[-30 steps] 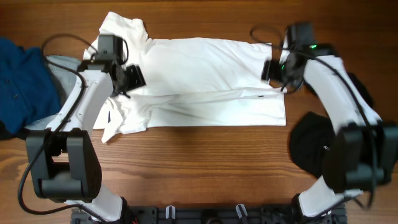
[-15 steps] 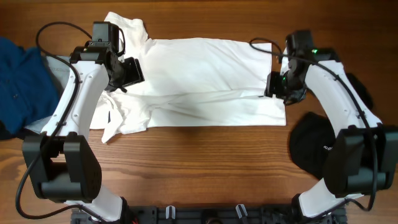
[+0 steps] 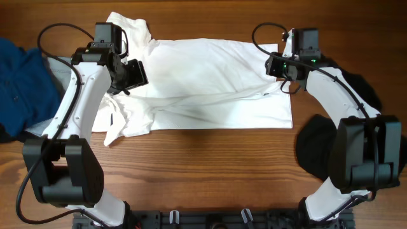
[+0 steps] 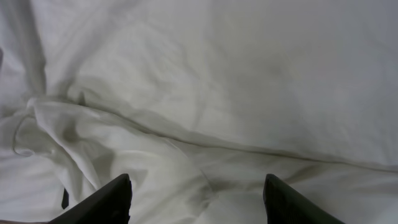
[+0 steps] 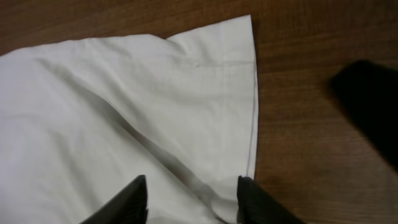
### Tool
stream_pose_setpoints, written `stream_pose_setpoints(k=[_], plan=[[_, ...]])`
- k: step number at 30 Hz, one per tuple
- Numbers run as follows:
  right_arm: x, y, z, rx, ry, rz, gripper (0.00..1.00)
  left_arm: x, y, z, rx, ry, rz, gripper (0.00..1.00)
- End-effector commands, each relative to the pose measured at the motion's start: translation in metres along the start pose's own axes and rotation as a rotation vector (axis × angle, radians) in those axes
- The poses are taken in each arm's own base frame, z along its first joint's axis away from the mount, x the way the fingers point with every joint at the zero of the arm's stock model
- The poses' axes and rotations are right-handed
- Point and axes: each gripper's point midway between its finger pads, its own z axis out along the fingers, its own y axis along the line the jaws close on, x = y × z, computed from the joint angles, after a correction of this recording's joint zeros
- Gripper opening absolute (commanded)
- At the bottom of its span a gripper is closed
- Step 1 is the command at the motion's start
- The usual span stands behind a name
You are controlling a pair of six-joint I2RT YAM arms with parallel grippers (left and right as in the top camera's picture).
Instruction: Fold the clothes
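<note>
left hand (image 4: pixel 196 186) spread over the rumpled white shirt (image 3: pixel 210 70) — right hand (image 5: pixel 193 190) also spread, the shirt's hem corner just ahead, desk (image 5: pixel 298 124) showing beside it.

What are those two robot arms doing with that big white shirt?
They are folding it. The white shirt lies spread on the wooden table, with a long crease across it. The left gripper hovers open over the bunched cloth at the sleeve end. The right gripper is at the hem end, its fingers apart either side of a fold by the shirt's edge. Neither seems to have hold of the cloth yet.
</note>
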Motion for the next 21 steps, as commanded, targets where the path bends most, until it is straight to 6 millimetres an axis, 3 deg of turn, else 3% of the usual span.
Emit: stream_pose_setpoints(k=[1, 6, 15, 19, 21], plan=[[-0.012, 0.007, 0.01, -0.057, 0.017, -0.047, 0.4, -0.004, -0.004, -0.005, 0.019, -0.019, 0.01, 0.67], [0.011, 0.004, 0.05, -0.063, 0.188, -0.069, 0.34, -0.004, -0.004, -0.005, 0.019, -0.018, 0.01, 0.67], [0.03, -0.021, 0.104, 0.014, 0.217, -0.06, 0.31, -0.002, -0.003, -0.005, 0.017, -0.012, 0.009, 0.67], [0.007, -0.047, 0.122, 0.151, 0.084, 0.061, 0.3, 0.001, -0.002, -0.005, 0.012, 0.004, 0.008, 0.67], [-0.017, -0.044, 0.123, 0.134, -0.005, 0.052, 0.32, 0.003, -0.001, -0.005, 0.009, 0.011, 0.008, 0.67]])
